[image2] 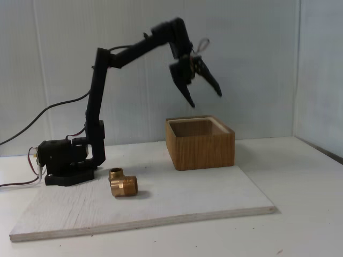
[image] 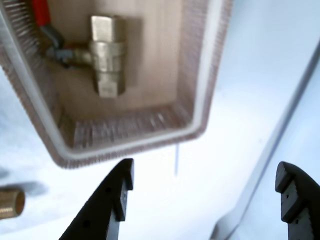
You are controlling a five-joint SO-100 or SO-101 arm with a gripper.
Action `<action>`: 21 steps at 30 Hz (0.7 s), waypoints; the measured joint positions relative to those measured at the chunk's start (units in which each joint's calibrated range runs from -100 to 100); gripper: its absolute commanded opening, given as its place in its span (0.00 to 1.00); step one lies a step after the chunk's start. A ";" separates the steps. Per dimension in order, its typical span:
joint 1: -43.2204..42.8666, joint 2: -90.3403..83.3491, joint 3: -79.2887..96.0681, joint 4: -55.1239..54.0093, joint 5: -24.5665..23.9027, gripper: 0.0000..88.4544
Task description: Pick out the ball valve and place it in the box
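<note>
The ball valve (image: 106, 57) lies on the floor of the box (image: 197, 95), its brass body upright in the wrist view and its red lever handle (image: 41, 11) at the top left. In the fixed view the box (image2: 199, 144) is a ribbed light-brown wooden square on the white board; the valve inside is hidden by its walls. My gripper (image: 205, 192) hangs above the box, partly open and empty, both black fingers apart. In the fixed view the gripper (image2: 205, 97) is raised well over the box's rim.
A brass threaded elbow fitting (image2: 122, 182) lies on the white board (image2: 214, 201) near the arm's base (image2: 65, 160); its threaded end (image: 10, 202) shows at the wrist view's left edge. Wires trail left of the base.
</note>
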 measured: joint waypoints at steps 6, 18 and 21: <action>5.85 -7.37 5.27 0.00 0.72 0.33; 16.45 -11.44 14.25 0.00 4.24 0.01; 18.15 -11.44 16.89 0.00 5.73 0.01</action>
